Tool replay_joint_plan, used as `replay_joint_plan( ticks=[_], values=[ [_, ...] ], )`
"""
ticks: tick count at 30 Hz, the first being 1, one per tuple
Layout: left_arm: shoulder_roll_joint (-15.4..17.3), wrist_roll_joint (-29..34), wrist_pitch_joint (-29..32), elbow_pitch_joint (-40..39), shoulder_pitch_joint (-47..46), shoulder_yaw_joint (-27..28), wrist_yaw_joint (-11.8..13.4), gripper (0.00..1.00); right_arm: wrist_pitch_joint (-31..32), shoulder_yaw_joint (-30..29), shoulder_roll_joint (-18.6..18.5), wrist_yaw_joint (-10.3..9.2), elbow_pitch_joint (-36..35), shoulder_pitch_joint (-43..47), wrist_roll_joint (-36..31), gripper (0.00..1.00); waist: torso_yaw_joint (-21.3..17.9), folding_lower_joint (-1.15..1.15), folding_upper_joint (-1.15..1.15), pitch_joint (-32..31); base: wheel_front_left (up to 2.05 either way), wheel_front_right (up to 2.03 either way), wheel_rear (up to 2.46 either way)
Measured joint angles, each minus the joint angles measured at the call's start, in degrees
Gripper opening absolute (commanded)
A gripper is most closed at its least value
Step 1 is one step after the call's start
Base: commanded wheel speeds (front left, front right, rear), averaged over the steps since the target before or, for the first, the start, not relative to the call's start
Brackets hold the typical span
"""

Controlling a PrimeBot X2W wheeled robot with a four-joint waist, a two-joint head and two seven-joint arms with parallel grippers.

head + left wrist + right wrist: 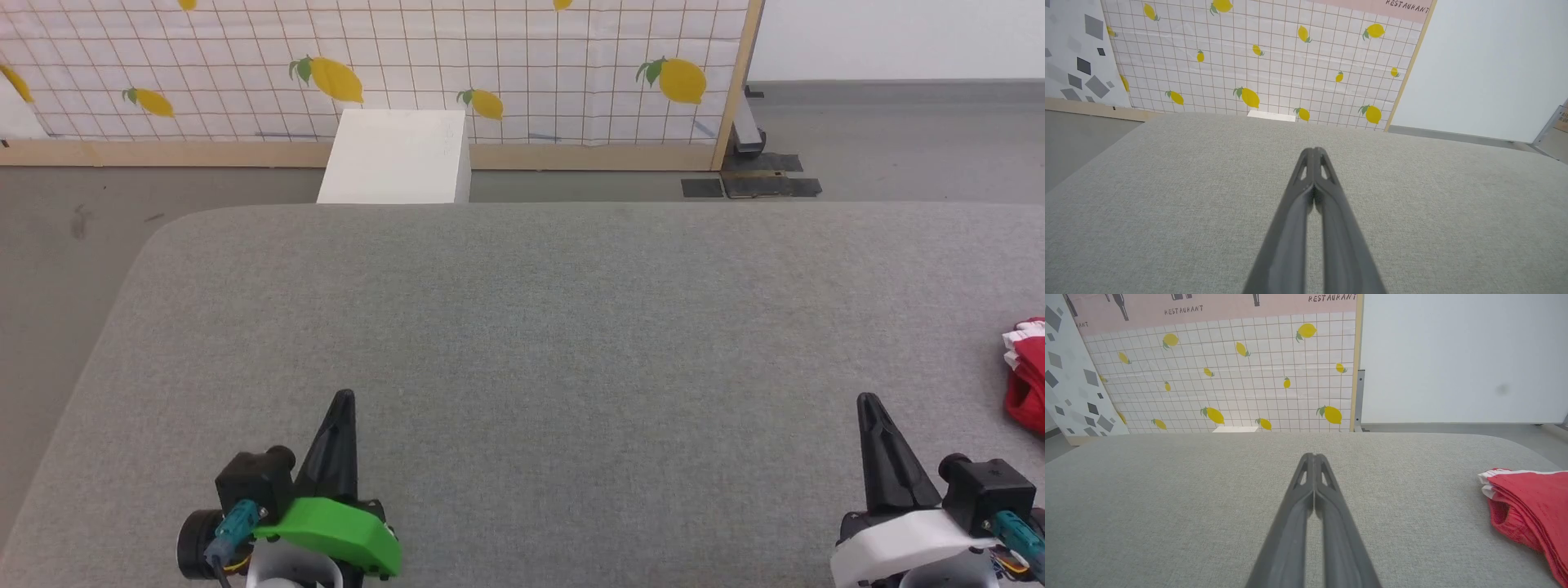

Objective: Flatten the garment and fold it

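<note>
Head view: the shorts [1025, 377] lie on the grey cloth-covered desk [571, 310] at its far right, cut off by the picture's edge. They are red with white trim and sit in a bunched, layered heap, not spread flat. In the right wrist view the shorts [1533, 500] show several stacked red layers, with the white bands at the corner nearest the middle of the desk. How far the heap extends to the right cannot be told.

The right pincer [867, 405] is near the desk's near edge, left of the shorts and apart from them. Its two dark fingers are pressed together and hold nothing. The right wrist view confirms this: the right pincer [1314, 458] has its tips meeting above bare cloth.

The left pincer [344, 402] is at the near left of the desk, well apart from the shorts. Its fingers are also together and empty. In the left wrist view the left pincer [1314, 152] has its tips touching.

Beyond the far edge of the desk stands a white box [396, 155] on the grey floor [73, 220]. Behind the box is a wood-framed screen [506, 73] printed with a grid and lemons. Dark patches of tape [751, 186] lie on the floor by the screen's right post.
</note>
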Motion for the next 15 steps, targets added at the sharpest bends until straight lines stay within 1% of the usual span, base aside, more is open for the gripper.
replay_joint_plan(
  ticks=[15],
  values=[
    [0.0,1.6,2.0,-1.4,0.0,0.6,0.4,0.0,2.0,0.9,0.0,0.0,-1.2,-0.1,-0.9,0.0,-0.1,0.0,0.0,0.2,0.0,0.0,0.0]
  ],
)
